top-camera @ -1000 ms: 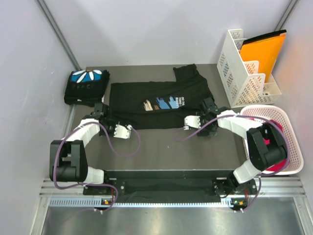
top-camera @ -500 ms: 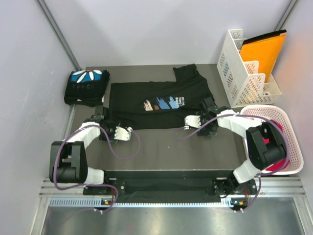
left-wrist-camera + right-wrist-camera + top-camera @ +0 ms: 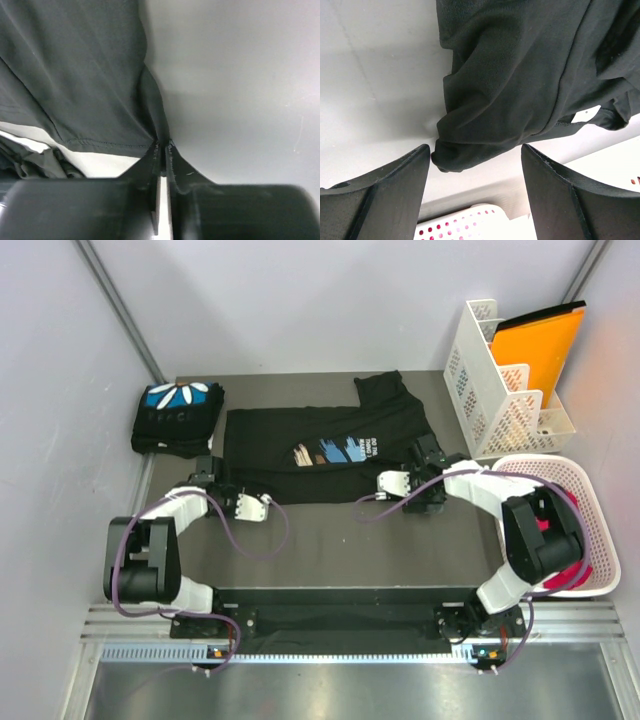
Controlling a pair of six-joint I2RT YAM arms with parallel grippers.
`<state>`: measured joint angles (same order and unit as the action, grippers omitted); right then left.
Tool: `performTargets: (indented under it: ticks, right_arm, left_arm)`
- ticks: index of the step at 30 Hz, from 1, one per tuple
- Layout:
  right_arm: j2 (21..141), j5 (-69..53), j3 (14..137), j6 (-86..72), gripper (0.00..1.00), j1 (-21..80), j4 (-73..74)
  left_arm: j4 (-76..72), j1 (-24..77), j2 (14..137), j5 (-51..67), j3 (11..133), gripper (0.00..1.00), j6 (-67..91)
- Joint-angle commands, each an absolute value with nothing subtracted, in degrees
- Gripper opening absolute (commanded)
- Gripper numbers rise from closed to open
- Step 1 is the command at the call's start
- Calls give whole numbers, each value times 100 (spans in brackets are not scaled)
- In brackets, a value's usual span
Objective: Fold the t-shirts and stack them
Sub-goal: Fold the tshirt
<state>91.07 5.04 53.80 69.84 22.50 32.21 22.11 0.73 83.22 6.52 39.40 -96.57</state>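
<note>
One black t-shirt (image 3: pixel 320 455), its blue-and-tan brush print and white text facing up, lies half folded mid-table. A second folded t-shirt (image 3: pixel 178 412) with a blue and white petal print rests at the back left. My left gripper (image 3: pixel 225 490) is at the spread shirt's near left corner. In the left wrist view that gripper (image 3: pixel 162 145) is shut on the cloth's (image 3: pixel 90 75) edge. At the shirt's right end, my right gripper (image 3: pixel 422 475) stands open. In the right wrist view it (image 3: pixel 475 160) straddles a bunched corner of black cloth (image 3: pixel 520 75) without touching it.
A white file rack (image 3: pixel 500 390) with an orange folder (image 3: pixel 540 345) stands at the back right. A white perforated basket (image 3: pixel 575 490) holding something pink sits at the right edge; its rim (image 3: pixel 465 220) lies to the right of the right fingers. Grey walls close in the table.
My left gripper shifted slightly and closed on the shirt's corner. The right gripper edged a little towards the shirt, still open.
</note>
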Motion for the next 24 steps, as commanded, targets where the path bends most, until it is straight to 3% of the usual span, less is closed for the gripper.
performTargets:
  ticks: [1, 11, 19, 24]
  right_arm:
    - [9167, 492, 5634, 6961, 73, 2136, 3173]
    - [9237, 554, 5467, 6961, 70, 2066, 2883]
    - [9501, 536, 5757, 6899, 28, 1916, 2839]
    - [9448, 597, 5836, 7075, 20, 1828, 2970]
  left_arm:
    - [2575, 44, 8543, 721, 4166, 0, -9527]
    - [3348, -220, 8350, 738, 4553, 0, -9703]
    - [3612, -308, 8157, 677, 4272, 0, -9975]
    - [3594, -316, 8130, 598, 4201, 0, -10002]
